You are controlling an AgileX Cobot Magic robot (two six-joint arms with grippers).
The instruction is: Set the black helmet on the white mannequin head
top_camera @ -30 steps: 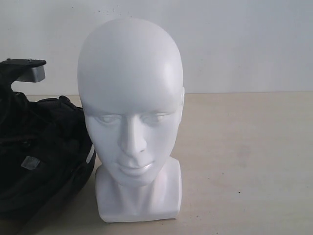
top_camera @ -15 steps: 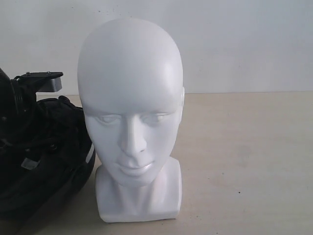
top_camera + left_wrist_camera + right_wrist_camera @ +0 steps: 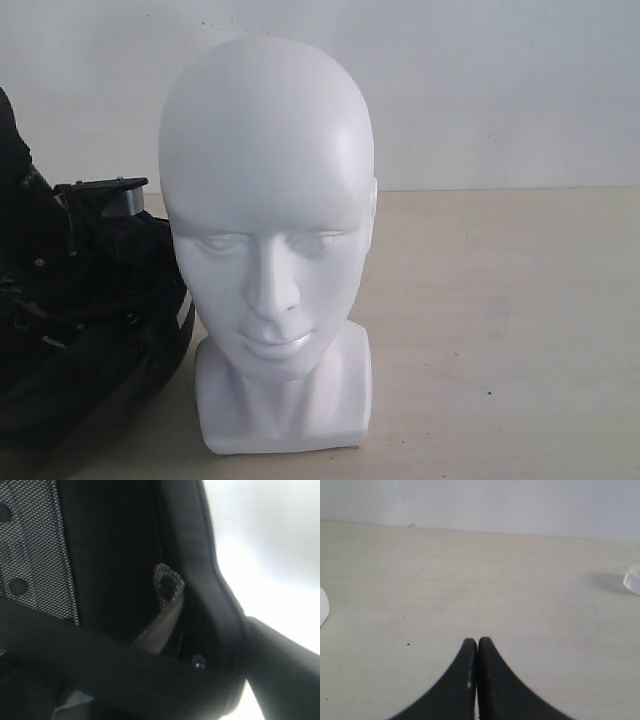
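Black helmet [image 3: 110,390] unmoved beside white mannequin head [image 3: 265,230]; left hand [image 3: 55,275] lower, grip unclear; right hand [image 3: 477,642] pinched shut.

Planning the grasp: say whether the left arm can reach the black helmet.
Probably yes: the left arm sits right at the black helmet, whose lining fills its wrist view; nothing shows between.

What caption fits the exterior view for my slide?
Glossy white bald mannequin head stands upright and bare on the pale tabletop, round matte-black helmet beside it under the left arm.
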